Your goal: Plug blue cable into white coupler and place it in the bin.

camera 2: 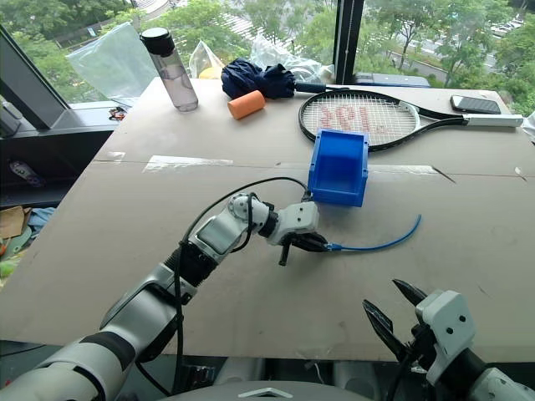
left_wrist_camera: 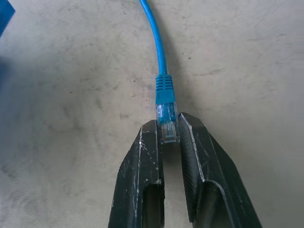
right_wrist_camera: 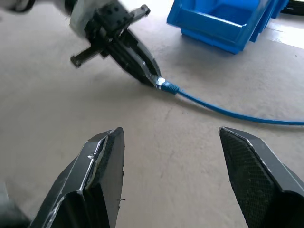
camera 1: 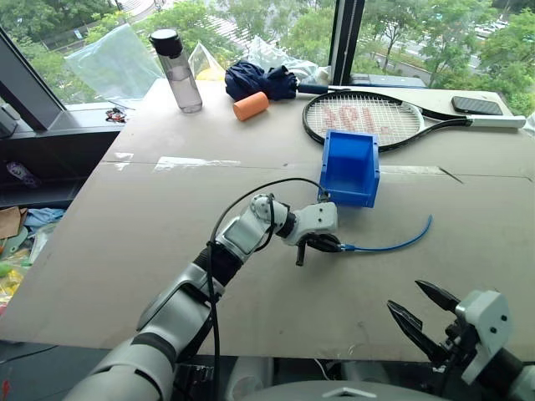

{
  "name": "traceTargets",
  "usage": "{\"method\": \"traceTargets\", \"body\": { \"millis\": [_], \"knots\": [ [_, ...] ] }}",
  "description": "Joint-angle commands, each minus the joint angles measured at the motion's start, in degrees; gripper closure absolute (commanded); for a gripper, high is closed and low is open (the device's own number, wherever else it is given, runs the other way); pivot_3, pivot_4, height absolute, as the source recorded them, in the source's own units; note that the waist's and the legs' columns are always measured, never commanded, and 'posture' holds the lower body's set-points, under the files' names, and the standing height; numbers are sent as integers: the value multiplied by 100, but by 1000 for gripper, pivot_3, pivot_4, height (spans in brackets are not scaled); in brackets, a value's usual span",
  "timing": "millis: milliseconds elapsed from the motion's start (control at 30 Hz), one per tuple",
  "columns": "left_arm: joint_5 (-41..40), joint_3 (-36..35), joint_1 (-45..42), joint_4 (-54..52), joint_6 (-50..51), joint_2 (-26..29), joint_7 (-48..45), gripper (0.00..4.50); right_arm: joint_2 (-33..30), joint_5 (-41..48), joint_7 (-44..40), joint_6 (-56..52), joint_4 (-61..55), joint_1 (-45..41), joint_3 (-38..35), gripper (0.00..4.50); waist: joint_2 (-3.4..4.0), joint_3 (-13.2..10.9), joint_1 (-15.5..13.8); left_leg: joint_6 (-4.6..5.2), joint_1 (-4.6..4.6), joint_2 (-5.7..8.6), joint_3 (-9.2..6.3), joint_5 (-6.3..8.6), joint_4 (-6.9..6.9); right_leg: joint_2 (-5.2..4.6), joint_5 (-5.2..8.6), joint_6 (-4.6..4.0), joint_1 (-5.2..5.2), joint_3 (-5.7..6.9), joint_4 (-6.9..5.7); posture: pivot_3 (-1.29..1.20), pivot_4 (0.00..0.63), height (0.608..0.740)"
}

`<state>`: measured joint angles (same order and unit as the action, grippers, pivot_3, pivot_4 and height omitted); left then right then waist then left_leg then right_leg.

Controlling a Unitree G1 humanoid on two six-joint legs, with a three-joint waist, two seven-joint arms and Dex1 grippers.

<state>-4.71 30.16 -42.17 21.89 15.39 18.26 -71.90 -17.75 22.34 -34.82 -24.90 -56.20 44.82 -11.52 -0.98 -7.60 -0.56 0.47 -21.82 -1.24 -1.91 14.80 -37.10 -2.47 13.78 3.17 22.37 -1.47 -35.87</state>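
My left claw (left_wrist_camera: 170,124) is clamped on the blue cable (camera 1: 393,245) by its clear plug, just in front of the bin (camera 1: 351,167). Right claw (right_wrist_camera: 171,156) gapes, holding nothing. Plugging and binning both remain.

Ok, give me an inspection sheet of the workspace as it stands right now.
Surface: cardboard-covered table, taped seam across it.
Job's things: blue cable lying on the table by the bin; its clear plug is pinched. White coupler: nothing seen.
Clutter: water bottle, orange roll, folded umbrella, tennis racket, phone, plastic bags.
Grippers: left gripper shut on the plug; right gripper open, holding nothing, near the table's front edge.
Cables: black cable looping along the left arm.
Surroundings: window with trees outside.
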Motion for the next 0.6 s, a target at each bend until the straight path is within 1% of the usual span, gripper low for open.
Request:
{"method": "traceTargets", "body": {
  "millis": [33, 167, 233, 267, 367, 533, 600],
  "knots": [
    [-1107, -685, 21, -841, 1376, 66, -506, 4469, 177, 666, 431, -539, -37, -335, 353, 1344, 1, -2, 3, 0, -4, -1, -1, 0, 0, 0, 0, 0, 6, 1, -1, 0, 150, 740],
    [-2007, -1247, 48, -1558, 2824, 175, -466, 4469, 500, 1753, 881, -1061, 214, -966, 498, 1344, 0, -1, -5, 0, -9, -1, -3, 0, -2, -2, -1, -1, 8, 2, -1, 0, 150, 740],
    [-2360, -1436, 89, -1881, 3345, 246, -407, 4469, 591, 2181, 1115, -1250, 346, -1391, 527, 1344, 3, 0, -3, 0, -6, -1, -6, 0, -3, -2, -1, 0, 7, -2, -2, 0, 150, 740],
    [-2466, -1490, 116, -2006, 3506, 277, -370, 4469, 620, 2336, 1218, -1301, 415, -1592, 521, 1344, 6, 2, -11, 1, -6, -1, -6, 0, -3, -2, -1, 0, 7, -2, -2, 0, 150, 740],
    [-2736, -1591, 232, -2383, 3828, 389, -273, 4469, 765, 3209, 1608, -1388, 626, -2245, 393, 1344, 7, 0, 15, 1, -3, 0, -7, 0, -2, -1, -3, -2, 3, 3, -3, 0, 150, 740],
    [-3309, -1905, 252, -2750, 4467, 432, 28, 4469, 554, 4443, 2015, -1451, 783, -2783, 295, 1344, 8, -2, 24, 1, -4, 2, -9, 0, -1, -2, -17, -19, 3, 5, -5, 0, 150, 740],
    [-3501, -2023, 277, -2854, 4641, 455, 131, 4500, 391, 4686, 2056, -1521, 940, -2970, 356, 1874, 5, -3, 52, 1, -3, 2, -8, 0, -1, -2, -18, -16, 3, 5, -4, 0, 150, 740]
  ]
}}
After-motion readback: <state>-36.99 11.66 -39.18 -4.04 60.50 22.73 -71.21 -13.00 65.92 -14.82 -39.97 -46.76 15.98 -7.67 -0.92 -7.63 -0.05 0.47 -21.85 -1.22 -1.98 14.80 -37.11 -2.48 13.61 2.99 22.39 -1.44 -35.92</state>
